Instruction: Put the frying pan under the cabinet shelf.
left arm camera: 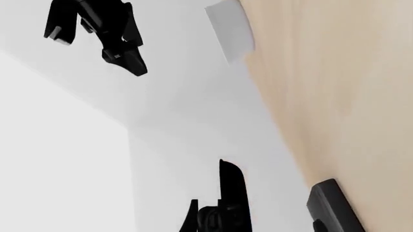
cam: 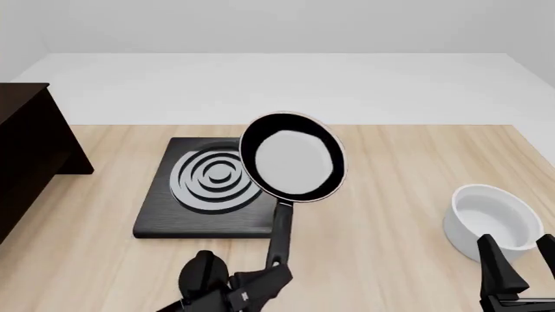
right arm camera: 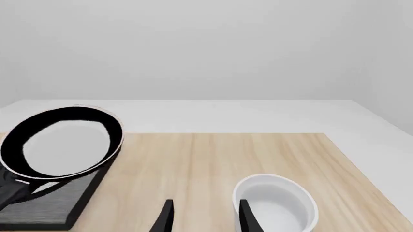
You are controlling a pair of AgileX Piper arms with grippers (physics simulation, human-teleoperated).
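Observation:
The frying pan (cam: 293,164) is lifted off the table and tilted, its grey inside facing the front camera, above the right edge of the stove plate. Its long handle runs down to my left gripper (cam: 269,276), which is shut on it near the front edge. The pan also shows in the right wrist view (right arm camera: 61,147). The dark cabinet shelf (cam: 26,153) stands at the far left, well apart from the pan. My right gripper (cam: 520,270) is open and empty by the white bowl. The left wrist view shows one of my own fingers (left arm camera: 231,193) but no pan.
A square black stove plate (cam: 208,192) with silver rings lies on the table below and left of the pan. A white bowl (cam: 492,220) stands at the front right, just beyond the right gripper; it also shows in the right wrist view (right arm camera: 274,205).

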